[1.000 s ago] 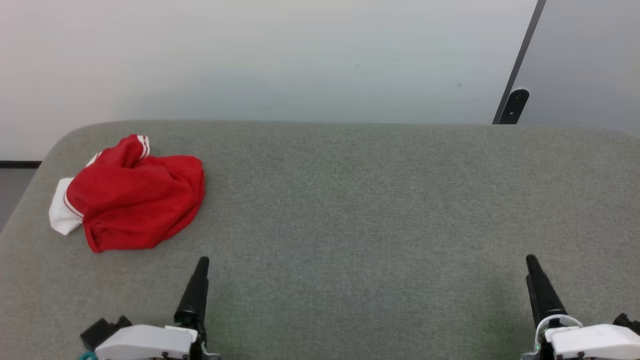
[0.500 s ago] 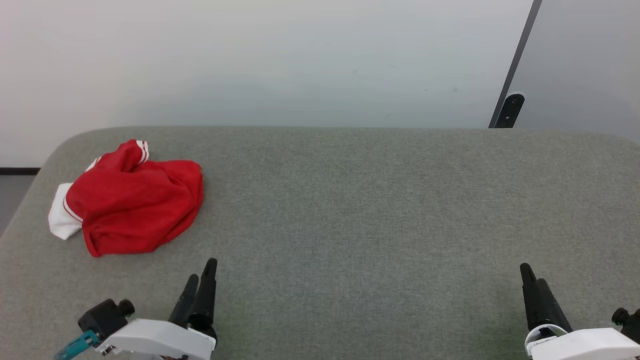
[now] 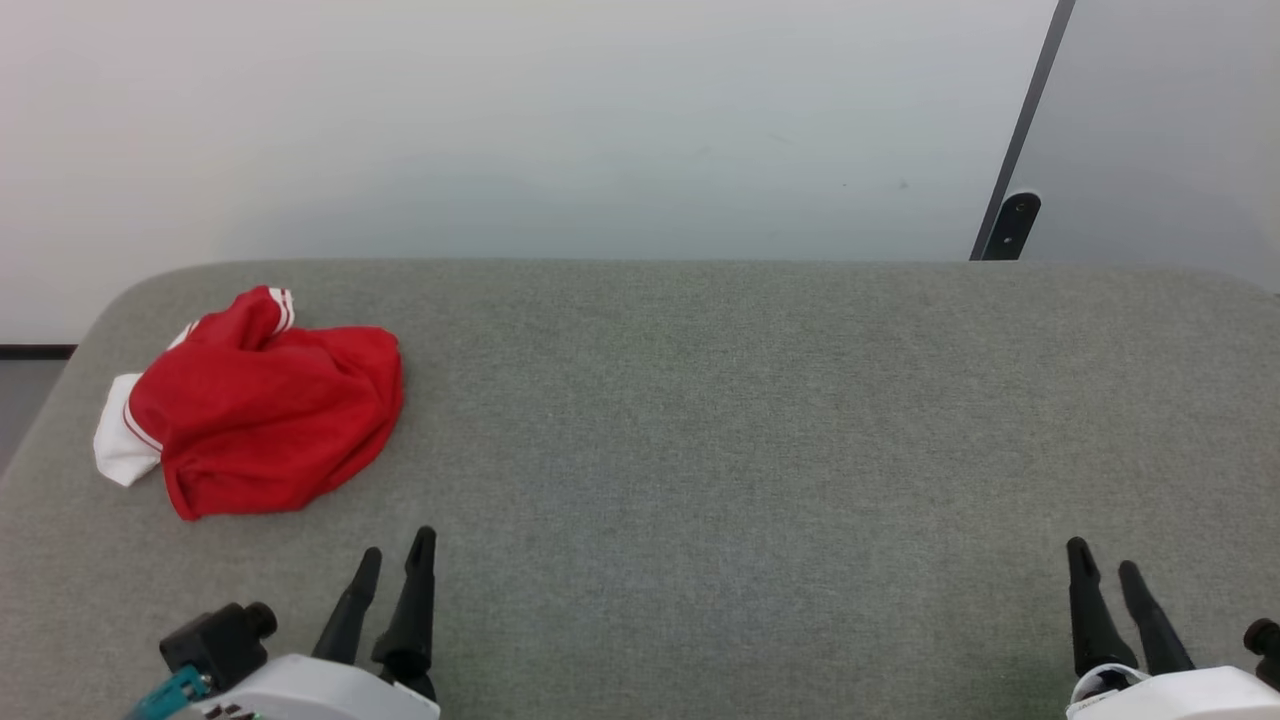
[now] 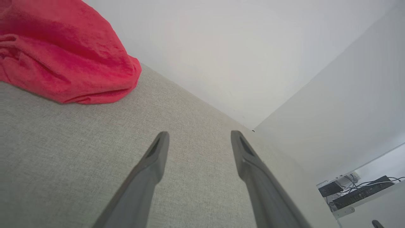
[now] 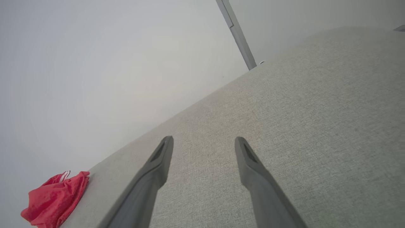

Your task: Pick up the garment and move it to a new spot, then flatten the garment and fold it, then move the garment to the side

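Note:
The garment (image 3: 262,405), bright red with a white sleeve and striped bands, lies crumpled in a heap at the far left of the grey cloth-covered table (image 3: 720,400). In the left wrist view the garment (image 4: 60,53) bulges at the upper left, ahead of the fingers and apart from them. My left gripper (image 3: 398,562) hovers open near the table's front edge, just below and right of the heap, holding nothing. My right gripper (image 3: 1104,558) stands open at the lower right, far from the garment (image 5: 53,199), also with nothing in it.
A pale wall rises behind the table. A dark slanted post (image 3: 1020,140) with a black bracket (image 3: 1008,225) stands past the back right corner. The table's left edge curves away close beside the garment. Cables and equipment (image 4: 351,190) sit off to the side in the left wrist view.
Both grippers have stayed open, their fingers still spread apart. The head camera has shifted slightly, so the table sits a little lower in the picture. The garment has not moved.

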`<state>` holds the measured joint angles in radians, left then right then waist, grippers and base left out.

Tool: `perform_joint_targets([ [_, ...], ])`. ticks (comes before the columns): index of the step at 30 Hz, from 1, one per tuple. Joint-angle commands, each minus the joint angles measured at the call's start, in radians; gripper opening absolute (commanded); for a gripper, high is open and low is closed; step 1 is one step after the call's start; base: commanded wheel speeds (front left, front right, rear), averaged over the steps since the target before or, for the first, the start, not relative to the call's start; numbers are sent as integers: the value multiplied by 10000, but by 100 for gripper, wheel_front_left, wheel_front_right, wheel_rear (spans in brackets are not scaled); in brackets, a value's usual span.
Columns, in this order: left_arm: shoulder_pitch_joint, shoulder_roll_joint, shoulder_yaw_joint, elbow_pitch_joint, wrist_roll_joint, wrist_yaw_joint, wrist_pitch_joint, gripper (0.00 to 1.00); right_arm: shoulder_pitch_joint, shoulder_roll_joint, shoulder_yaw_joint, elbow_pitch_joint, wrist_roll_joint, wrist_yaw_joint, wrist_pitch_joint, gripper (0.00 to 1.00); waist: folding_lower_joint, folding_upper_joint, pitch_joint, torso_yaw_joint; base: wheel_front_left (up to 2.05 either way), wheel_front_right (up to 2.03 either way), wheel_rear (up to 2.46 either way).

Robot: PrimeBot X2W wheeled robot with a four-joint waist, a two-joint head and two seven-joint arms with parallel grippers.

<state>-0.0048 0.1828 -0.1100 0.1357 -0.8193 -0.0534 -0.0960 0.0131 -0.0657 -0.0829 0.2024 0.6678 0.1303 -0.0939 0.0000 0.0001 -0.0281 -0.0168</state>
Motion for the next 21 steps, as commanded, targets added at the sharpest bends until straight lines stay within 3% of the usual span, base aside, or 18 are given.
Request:
perform_joint_targets([
  [1, -9, 92, 16, -190, 335, -76, -75, 100, 6, -105, -53, -174, -312, 8, -97, 100, 0, -1, -4, -1, 0, 0, 0],
  [21, 272, -45, 7, -812, 3111, -575, -640, 100, 313, -111, -141, -478, -2800, 7, -662, 100, 0, -1, -71, -97, 0, 0, 0],
])
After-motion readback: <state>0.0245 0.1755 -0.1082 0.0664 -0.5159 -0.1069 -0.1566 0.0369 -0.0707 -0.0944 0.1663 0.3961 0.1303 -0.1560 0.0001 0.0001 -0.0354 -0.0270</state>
